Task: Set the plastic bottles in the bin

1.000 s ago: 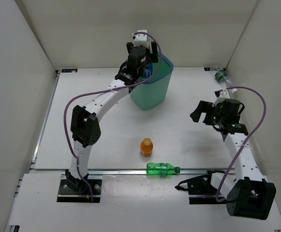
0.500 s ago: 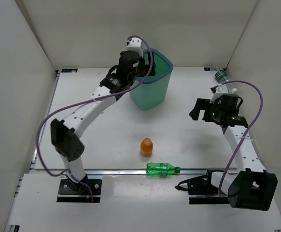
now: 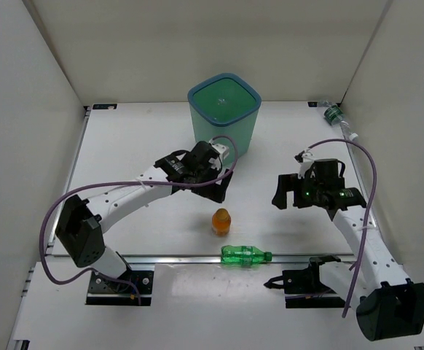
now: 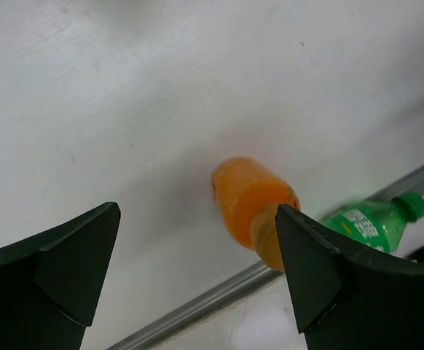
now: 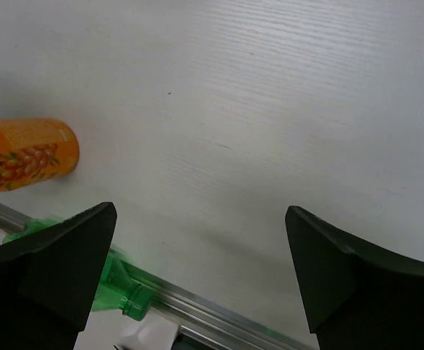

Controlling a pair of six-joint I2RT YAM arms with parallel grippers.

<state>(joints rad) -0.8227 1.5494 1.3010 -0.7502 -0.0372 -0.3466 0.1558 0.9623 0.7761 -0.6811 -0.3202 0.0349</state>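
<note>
Both are gaping open, left claw (image 3: 216, 191) and right claw (image 3: 288, 198). Left should be centering over the orange bottle (image 3: 221, 221) at six o'clock.

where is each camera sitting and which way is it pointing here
Top external: fixed above and behind the robot, looking down on the table, bin, left arm and right arm.
Left wrist: on the left arm, looking down past the open left gripper at the orange bottle.
Right wrist: on the right arm, looking down past the open right gripper at mostly bare table.
Shared: both wrist views catch the orange bottle and the lying green bottle.
</note>
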